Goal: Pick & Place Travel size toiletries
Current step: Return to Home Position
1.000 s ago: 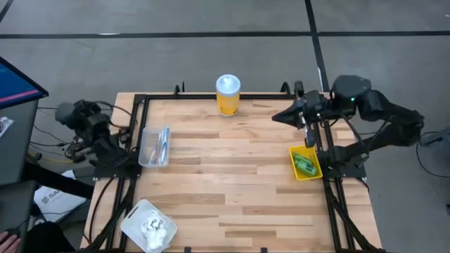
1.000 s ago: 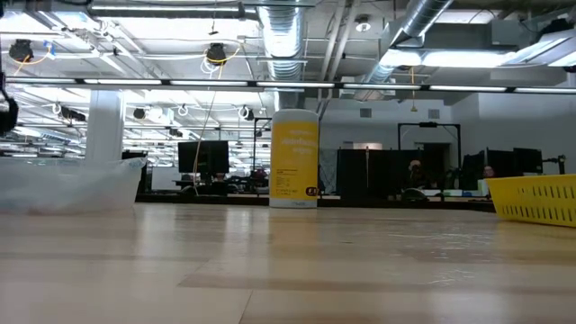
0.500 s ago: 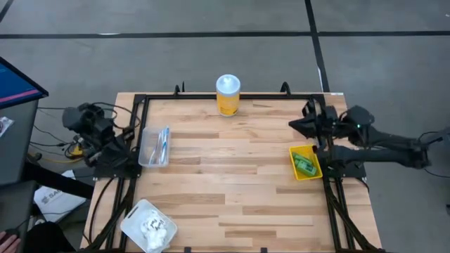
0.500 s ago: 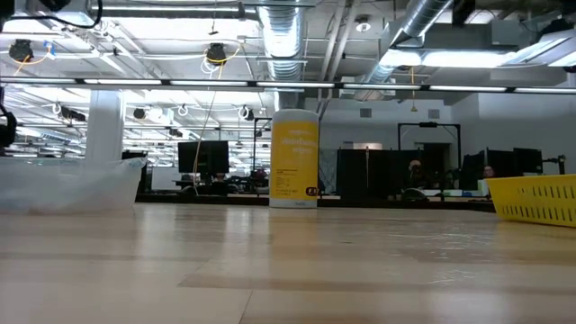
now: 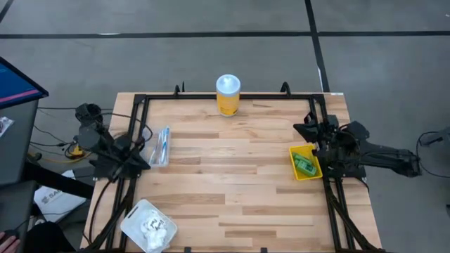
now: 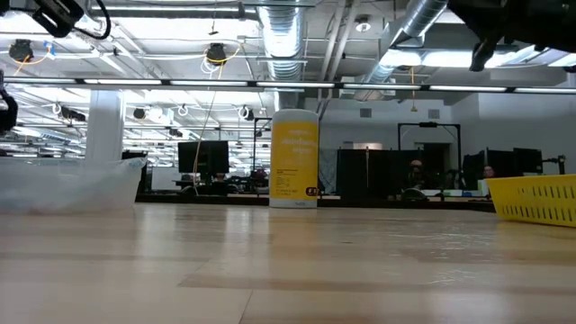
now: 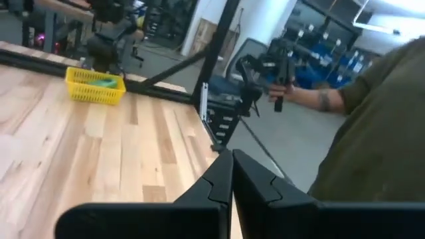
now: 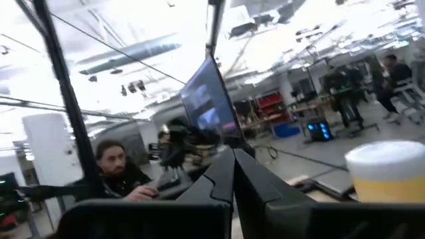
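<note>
Blue, pink and white toothbrushes (image 5: 162, 144) lie in a clear tray (image 5: 159, 160) at the table's left. Green toiletries (image 5: 304, 166) lie in a yellow basket (image 5: 294, 160) at the right, which also shows in the left wrist view (image 7: 95, 86). White packets (image 5: 150, 225) sit in a clear tub at the near left corner. My left gripper (image 5: 144, 162) is shut and empty by the tray's near left corner; its fingers meet in the left wrist view (image 7: 232, 167). My right gripper (image 5: 297, 128) is shut and empty just beyond the basket's far side, pointing left (image 8: 232, 164).
A tall yellow jar with a white lid (image 5: 228, 94) stands at the table's far edge, middle. A black frame (image 5: 232, 96) runs along the table's edges. A person (image 7: 372, 133) stands beyond the table in the left wrist view; another (image 8: 123, 176) shows in the right wrist view.
My right arm has drawn back toward the table's right edge and stretched out flat, its gripper shifting toward the yellow basket. My left arm has swung toward the near edge and reached in toward the clear tray's left side. Nothing on the table has moved.
</note>
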